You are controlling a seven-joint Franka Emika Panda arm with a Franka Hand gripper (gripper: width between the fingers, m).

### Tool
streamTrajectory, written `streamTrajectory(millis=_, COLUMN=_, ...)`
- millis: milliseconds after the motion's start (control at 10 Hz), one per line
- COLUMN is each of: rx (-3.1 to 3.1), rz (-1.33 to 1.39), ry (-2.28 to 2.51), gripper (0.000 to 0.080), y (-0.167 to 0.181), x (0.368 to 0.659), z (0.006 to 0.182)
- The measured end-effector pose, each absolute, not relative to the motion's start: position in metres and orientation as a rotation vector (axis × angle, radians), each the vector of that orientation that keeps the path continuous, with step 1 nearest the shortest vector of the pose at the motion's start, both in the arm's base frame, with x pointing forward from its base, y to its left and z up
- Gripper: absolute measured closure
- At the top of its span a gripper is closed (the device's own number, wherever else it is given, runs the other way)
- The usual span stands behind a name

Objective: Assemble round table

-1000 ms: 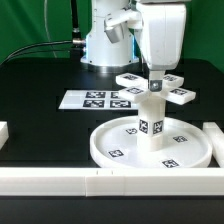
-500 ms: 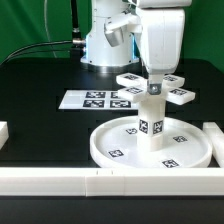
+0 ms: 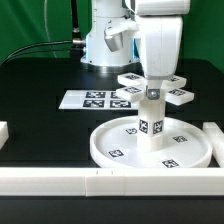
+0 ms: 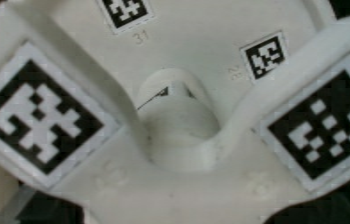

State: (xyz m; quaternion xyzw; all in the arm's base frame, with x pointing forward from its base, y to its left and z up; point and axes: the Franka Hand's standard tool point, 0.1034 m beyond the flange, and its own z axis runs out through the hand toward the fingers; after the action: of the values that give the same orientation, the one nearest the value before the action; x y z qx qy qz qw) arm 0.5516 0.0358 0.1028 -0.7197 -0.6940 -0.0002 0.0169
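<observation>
I see the gripper [image 3: 154,82] over the cross-shaped piece [image 3: 151,90] atop the cylinder [image 3: 151,122] in the disc [image 3: 112,146]; its grip I cannot tell.

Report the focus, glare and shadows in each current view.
Exterior view: evenly lit and fairly sharp; the round disc casts only a faint shadow on the black table, and the white parts look slightly washed out. Wrist view: very close and soft; the cross-shaped piece fills the frame, its tags blurry at the edges.
</observation>
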Motion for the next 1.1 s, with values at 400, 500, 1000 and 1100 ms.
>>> streamTrajectory(millis=400, rx=-2.267, rz=0.001, ry=-2.126, gripper=0.0360, y=0.0327, x=0.5518, z=0.1027)
streamTrajectory(millis=500, rx=-2.291, rz=0.001, ry=-2.100, gripper=0.0360, y=0.0326, x=0.5518, z=0.1026)
streamTrajectory(millis=1000, rx=-2.687, rz=0.017, ry=-1.555, gripper=0.0359, y=0.0298, x=0.5504, z=0.1015)
streamTrajectory(millis=1100, rx=-2.794, rz=0.027, ry=-1.350, gripper=0.0357, y=0.0299, x=0.5498, z=0.1013)
